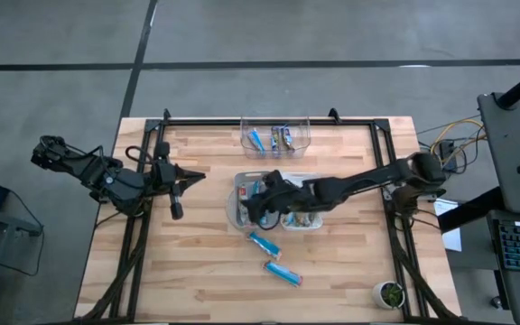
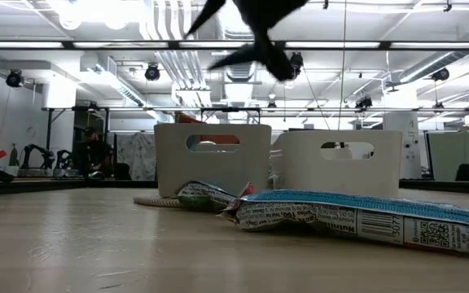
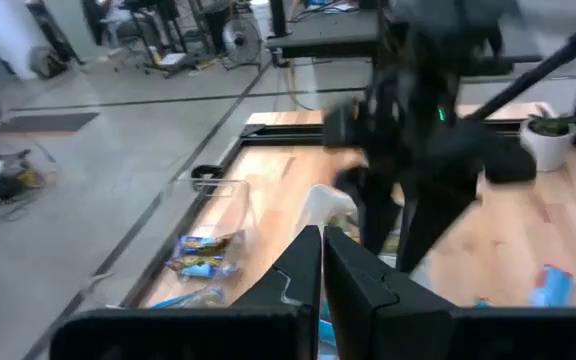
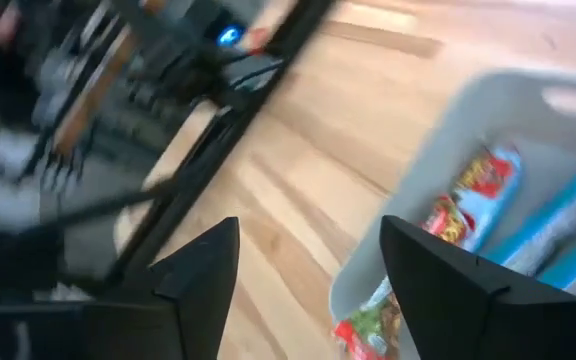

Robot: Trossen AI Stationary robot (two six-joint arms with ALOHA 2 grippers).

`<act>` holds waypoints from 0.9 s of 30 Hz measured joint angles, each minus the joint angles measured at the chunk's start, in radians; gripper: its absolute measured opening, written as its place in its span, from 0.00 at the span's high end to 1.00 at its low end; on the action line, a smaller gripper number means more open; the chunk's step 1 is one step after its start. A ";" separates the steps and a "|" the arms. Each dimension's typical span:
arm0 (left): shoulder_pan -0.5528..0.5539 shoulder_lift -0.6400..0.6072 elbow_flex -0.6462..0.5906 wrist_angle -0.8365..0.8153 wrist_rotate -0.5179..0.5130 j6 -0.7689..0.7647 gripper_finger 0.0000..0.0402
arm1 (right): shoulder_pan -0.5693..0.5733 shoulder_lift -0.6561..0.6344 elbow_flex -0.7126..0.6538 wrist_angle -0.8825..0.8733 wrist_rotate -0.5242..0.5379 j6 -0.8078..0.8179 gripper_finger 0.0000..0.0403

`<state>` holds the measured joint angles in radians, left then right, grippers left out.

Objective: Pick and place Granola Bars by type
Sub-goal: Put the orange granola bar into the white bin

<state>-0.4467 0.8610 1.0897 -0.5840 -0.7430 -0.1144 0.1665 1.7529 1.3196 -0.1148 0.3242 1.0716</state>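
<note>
Over at the left edge of the table (image 1: 197, 271) the left gripper (image 1: 178, 193) waits, fingers pressed together on nothing. Toward the middle, the right gripper (image 1: 253, 206) hangs over the grey bin, left of the white bin (image 1: 238, 209), jaws spread wide and empty; bars (image 4: 468, 190) already lie inside beneath it. A clear bin (image 1: 275, 136) at the far edge holds a few more. Two blue bars remain loose on the wood, one (image 1: 264, 242) just in front of the grey bin, another (image 1: 283, 273) a little farther toward the front. Both lie slantwise, long axes running from back-left to front-right. The right arm is clearly nearer; I'd expect it to move right to the white bin.
</note>
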 joint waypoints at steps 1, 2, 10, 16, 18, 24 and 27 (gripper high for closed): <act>0.000 0.001 0.000 0.003 0.017 -0.005 1.00 | 0.001 -0.023 0.002 -0.016 -0.018 -0.062 0.43; 0.000 0.001 0.000 0.010 0.035 -0.013 1.00 | 0.003 -0.047 0.005 -0.038 -0.031 -0.110 0.43; 0.000 0.019 0.000 0.116 0.121 -0.029 1.00 | 0.053 -0.257 0.015 -0.255 -0.032 -0.332 0.50; 0.001 0.090 0.000 0.205 0.234 -0.048 1.00 | 0.121 -0.363 0.010 -0.408 0.125 -0.349 0.55; 0.001 0.132 0.012 0.218 0.258 -0.064 1.00 | 0.142 -0.387 0.006 -0.448 0.188 -0.341 0.57; 0.005 0.313 0.159 0.183 0.353 -0.045 0.89 | 0.171 -0.430 0.001 -0.510 0.257 -0.290 0.58; 0.024 0.405 0.279 0.072 0.386 -0.041 0.79 | 0.172 -0.431 0.000 -0.515 0.258 -0.279 0.58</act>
<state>-0.4230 1.2664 1.3689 -0.5120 -0.3574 -0.1551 0.3386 1.3214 1.3193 -0.6294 0.5820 0.7928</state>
